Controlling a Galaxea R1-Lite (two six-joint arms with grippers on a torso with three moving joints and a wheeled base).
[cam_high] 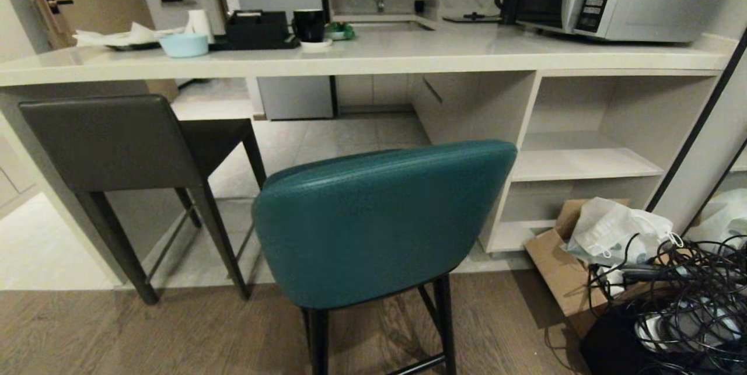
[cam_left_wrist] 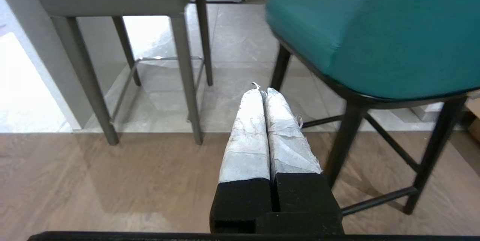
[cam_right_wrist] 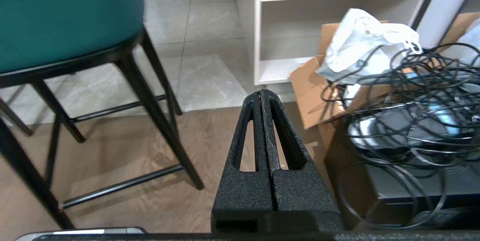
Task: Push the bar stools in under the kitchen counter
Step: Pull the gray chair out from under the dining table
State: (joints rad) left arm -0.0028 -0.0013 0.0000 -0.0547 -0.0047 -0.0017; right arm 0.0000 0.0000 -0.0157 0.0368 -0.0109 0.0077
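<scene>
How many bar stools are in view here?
2. The dark grey stool stands at the left, seat partly under the counter; the teal stool stands nearer the camera, out from it.

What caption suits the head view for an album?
Teal stool stands out from the kitchen counter; grey stool sits partly under it.

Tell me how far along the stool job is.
Grey stool already sits partly under the counter, its back still outside the edge. Nothing in hand: left gripper and right gripper have shut jaws and touch nothing. Teal stool stands clear on the wood floor, still to push.
</scene>
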